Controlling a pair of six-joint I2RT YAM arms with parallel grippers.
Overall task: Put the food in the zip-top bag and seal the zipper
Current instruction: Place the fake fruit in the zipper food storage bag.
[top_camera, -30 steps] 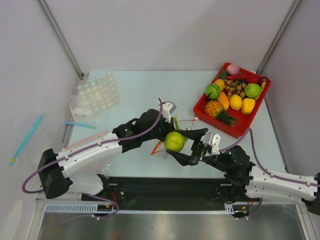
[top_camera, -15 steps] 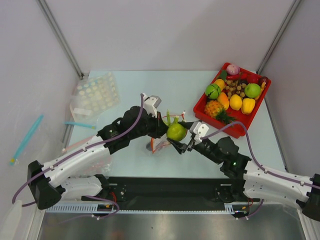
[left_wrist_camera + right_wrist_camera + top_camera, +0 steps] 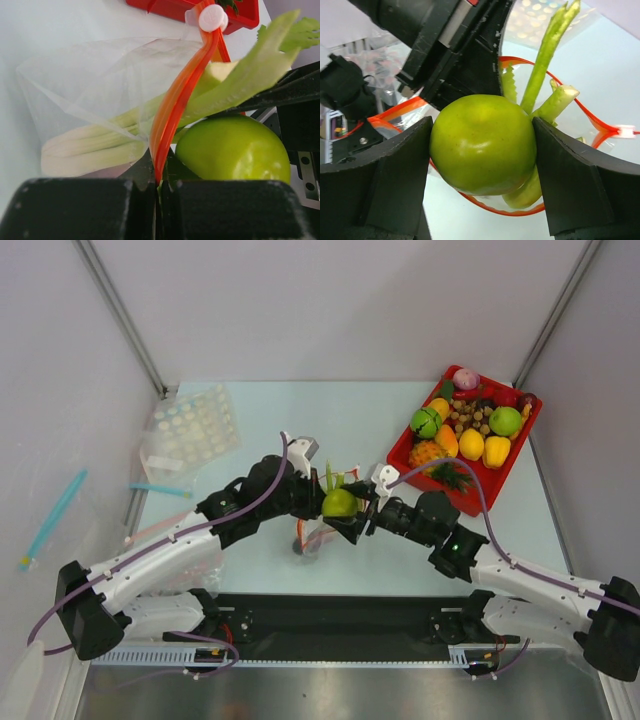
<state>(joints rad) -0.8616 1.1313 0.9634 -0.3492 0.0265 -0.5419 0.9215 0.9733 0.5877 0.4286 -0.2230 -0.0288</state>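
Note:
My right gripper [image 3: 482,150] is shut on the green pear [image 3: 482,142] and holds it over the open mouth of the zip-top bag [image 3: 90,75]. My left gripper [image 3: 159,187] is shut on the red-orange zipper strip [image 3: 177,100] and holds that edge up. The leek [image 3: 95,145] lies inside the bag, and its green leaves [image 3: 547,55] stick out past the mouth. In the top view the pear [image 3: 340,503] sits between both grippers at mid-table, with the bag [image 3: 312,540] hanging below. A white slider [image 3: 213,17] sits on the strip's far end. I cannot pick out the eggplant.
A red tray [image 3: 402,445] of toy fruit stands at the back right, close behind the right arm. A clear bag with pale dots [image 3: 190,425] lies at the back left, with a blue strip [image 3: 160,489] and a pink-strip bag [image 3: 170,523] near the left arm.
The right gripper carried the pear away from me and left, to the bag's mouth. The left gripper shifted left with the zipper strip in it.

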